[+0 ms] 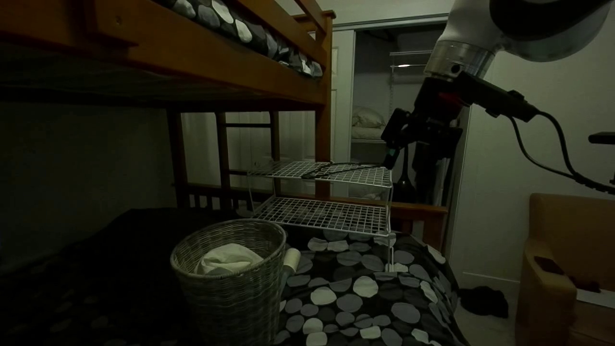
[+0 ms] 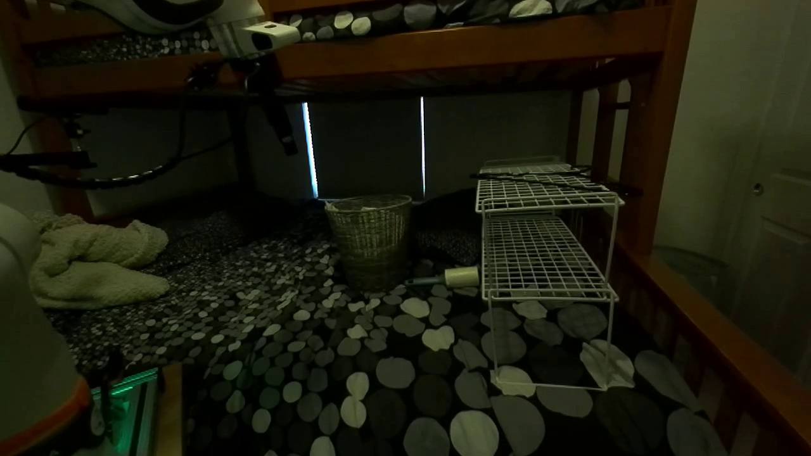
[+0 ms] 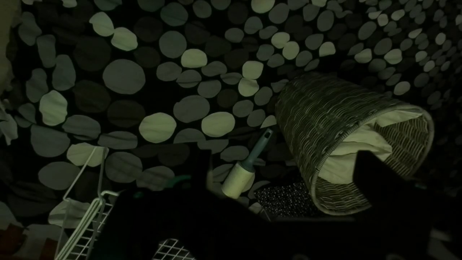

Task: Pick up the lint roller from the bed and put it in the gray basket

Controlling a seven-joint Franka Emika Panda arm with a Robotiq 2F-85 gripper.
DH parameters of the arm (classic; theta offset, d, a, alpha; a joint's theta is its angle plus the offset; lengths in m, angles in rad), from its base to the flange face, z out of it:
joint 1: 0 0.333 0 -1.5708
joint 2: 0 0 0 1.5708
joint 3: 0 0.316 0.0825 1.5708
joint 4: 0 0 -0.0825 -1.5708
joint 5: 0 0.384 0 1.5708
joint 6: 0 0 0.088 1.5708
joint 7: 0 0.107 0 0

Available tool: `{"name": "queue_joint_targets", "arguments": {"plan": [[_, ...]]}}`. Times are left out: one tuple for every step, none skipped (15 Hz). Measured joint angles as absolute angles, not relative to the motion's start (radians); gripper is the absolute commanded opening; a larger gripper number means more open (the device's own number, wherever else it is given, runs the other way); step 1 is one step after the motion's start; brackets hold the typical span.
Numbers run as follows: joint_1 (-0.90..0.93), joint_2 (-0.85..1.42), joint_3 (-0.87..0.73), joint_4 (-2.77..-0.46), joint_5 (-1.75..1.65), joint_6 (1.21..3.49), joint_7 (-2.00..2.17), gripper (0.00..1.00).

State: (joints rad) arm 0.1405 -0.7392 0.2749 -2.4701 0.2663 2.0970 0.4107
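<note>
The lint roller lies on the spotted bed cover (image 2: 396,373), with a pale head and blue-grey handle. It shows in both exterior views (image 1: 291,259) (image 2: 461,277) and in the wrist view (image 3: 238,180). The gray basket (image 1: 230,307) stands upright beside the handle end, with pale cloth inside; it also shows in the other views (image 2: 370,244) (image 3: 321,115). My gripper (image 3: 283,155) is open and empty, its dark fingers wide apart. In both exterior views (image 1: 413,149) (image 2: 288,142) it hangs well above the bed. The roller and basket rim appear between the fingers in the wrist view.
A white wire rack (image 1: 326,216) (image 2: 545,253) stands close to the roller's head, with dark thin items on its top shelf. The upper bunk's wooden rail (image 2: 475,54) runs overhead. A pale blanket (image 2: 95,259) lies on the bed, and an armchair (image 1: 547,269) stands beside it.
</note>
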Motion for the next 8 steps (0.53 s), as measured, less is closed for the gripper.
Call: {"name": "queue_joint_targets", "arguments": {"plan": [[0.141,-0.739,0.275,-2.470,0.266,2.097,0.411,1.00],[0.139,-0.737,0.275,-2.468,0.266,2.097,0.416,1.00],[0.134,-0.729,0.277,-2.464,0.266,2.099,0.437,1.00],[0.125,-0.712,0.280,-2.457,0.267,2.110,0.466,1.00],[0.117,-0.686,0.283,-2.449,0.278,2.135,0.496,1.00],[0.112,-0.655,0.285,-2.440,0.293,2.163,0.518,1.00],[0.110,-0.613,0.289,-2.430,0.321,2.205,0.538,1.00],[0.111,-0.564,0.294,-2.418,0.349,2.251,0.556,1.00]]}}
